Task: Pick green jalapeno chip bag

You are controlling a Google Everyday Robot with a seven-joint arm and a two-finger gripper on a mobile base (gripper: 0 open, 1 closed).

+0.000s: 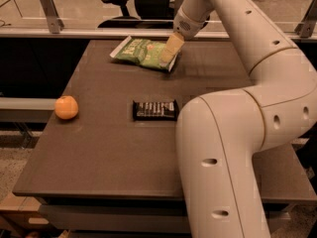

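Observation:
The green jalapeno chip bag (141, 51) lies flat near the far edge of the dark table (99, 148), a crinkly green bag with white sealed ends. My gripper (167, 58) reaches down from the white arm at the bag's right end, its pale fingers (172, 45) over the bag's right edge. The arm's big white elbow fills the right foreground.
A dark rectangular candy bar (155, 110) lies mid-table. A round orange fruit (66, 107) sits near the left edge. A black office chair (143, 1) and a metal rail (74, 32) stand behind the table's far edge.

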